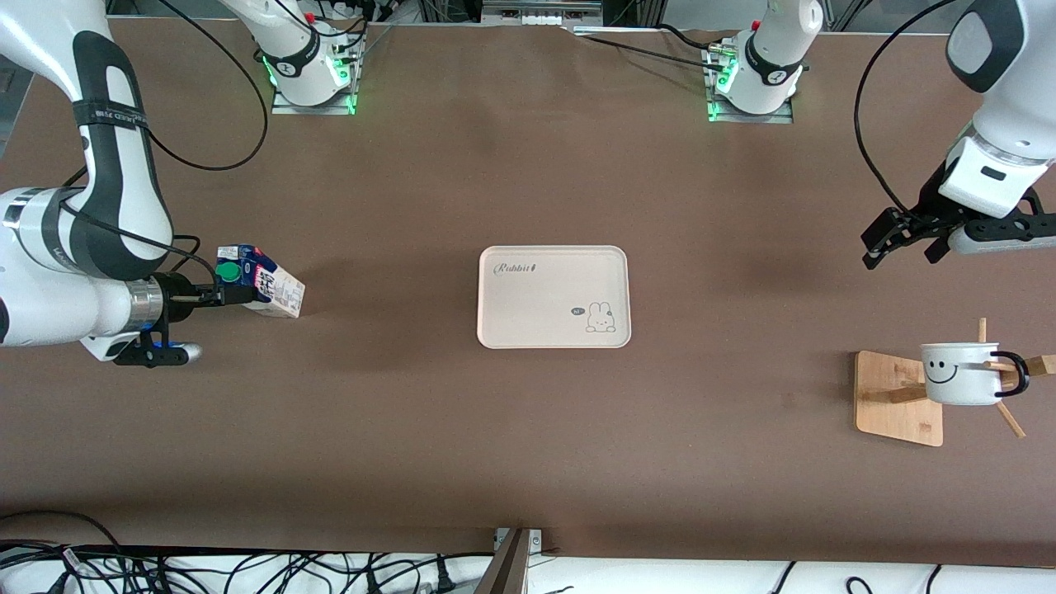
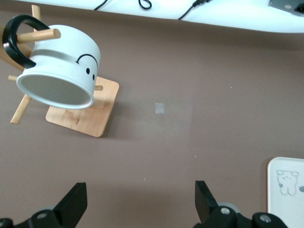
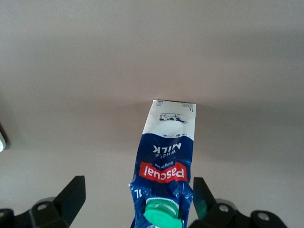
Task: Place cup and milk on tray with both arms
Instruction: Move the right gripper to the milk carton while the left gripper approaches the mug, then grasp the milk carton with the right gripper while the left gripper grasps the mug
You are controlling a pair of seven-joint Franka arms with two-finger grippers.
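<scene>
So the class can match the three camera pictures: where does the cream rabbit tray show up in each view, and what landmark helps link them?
Front view: the tray lies mid-table, between the milk and the cup.
Left wrist view: only one corner of the tray shows at the picture's edge, with its rabbit drawing.
Right wrist view: only a sliver of its corner at the left edge, besides the milk on brown table.
Shared landmark: the cup on its wooden rack, seen in the front and left wrist views.

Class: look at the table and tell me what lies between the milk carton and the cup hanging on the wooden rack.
The tray lies between the milk and the cup; the front view shows it.
</scene>
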